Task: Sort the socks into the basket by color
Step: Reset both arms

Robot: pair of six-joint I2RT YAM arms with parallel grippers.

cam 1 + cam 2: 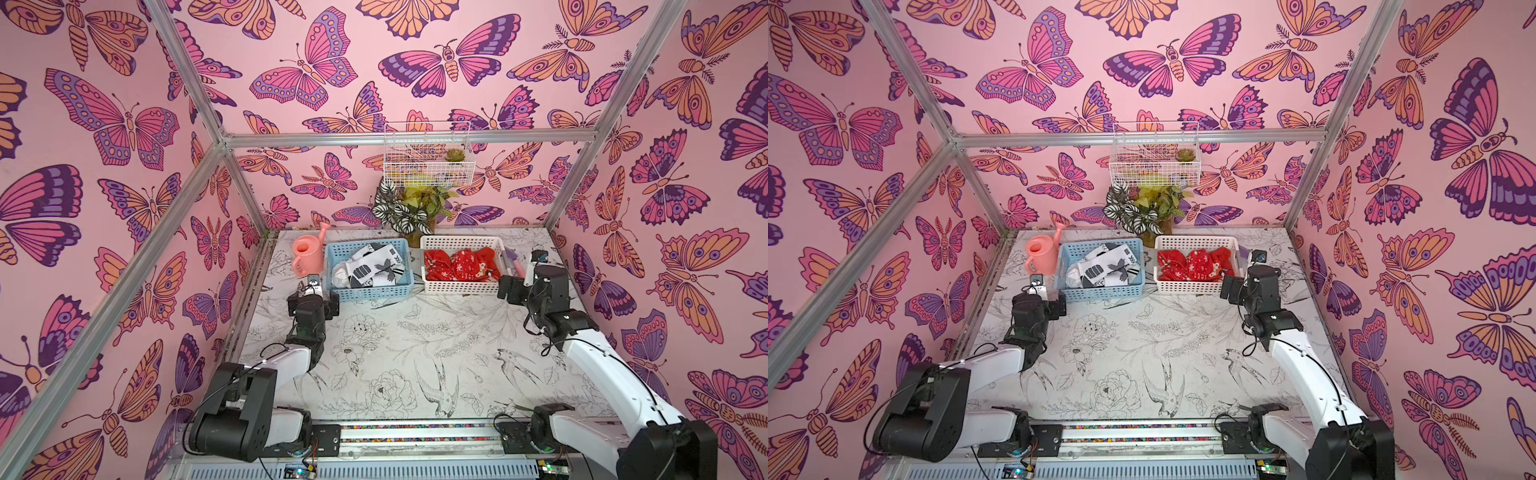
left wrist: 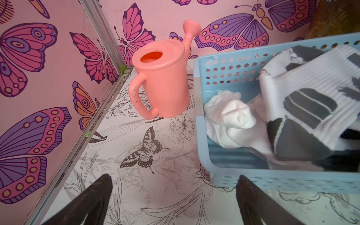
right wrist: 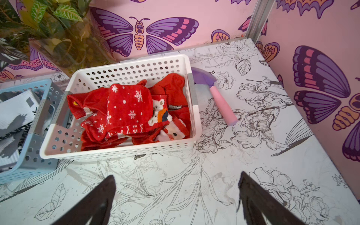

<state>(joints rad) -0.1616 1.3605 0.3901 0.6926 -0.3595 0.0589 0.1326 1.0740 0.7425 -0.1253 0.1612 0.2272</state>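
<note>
Along the back edge of the worktop [image 1: 415, 345] two perforated plastic baskets stand just beside each other, with a narrow gap between them. The blue basket [image 1: 374, 293] is on the left and holds the white socks [image 1: 370, 266]. These are ribbed, marked with black and dark grey blocks and thin stripes, and lie loosely across one another. One plain white sock is bunched up against the basket's left end. The white basket [image 1: 457, 286] on the right holds the red socks [image 1: 461, 264], crumpled into a heap that fills most of it. The topmost sock is scattered with white snowflakes and dots, and others beneath it show small cartoon faces in white, pink and orange.

The left gripper [image 2: 174, 176] hangs over the worktop by the blue basket's front left corner. Its dark fingers are spread wide with nothing between them. The right gripper [image 3: 177, 175] is just off the white basket's front right corner, also spread wide and holding nothing.

A salmon-pink watering can [image 1: 307, 253] stands upright near the back left corner, just beside the blue basket. A trowel [image 3: 222, 101] with a purple blade and pink handle lies flat to the right of the white basket. A leafy plant [image 1: 409, 203] stands at the back edge behind the two baskets.
</note>
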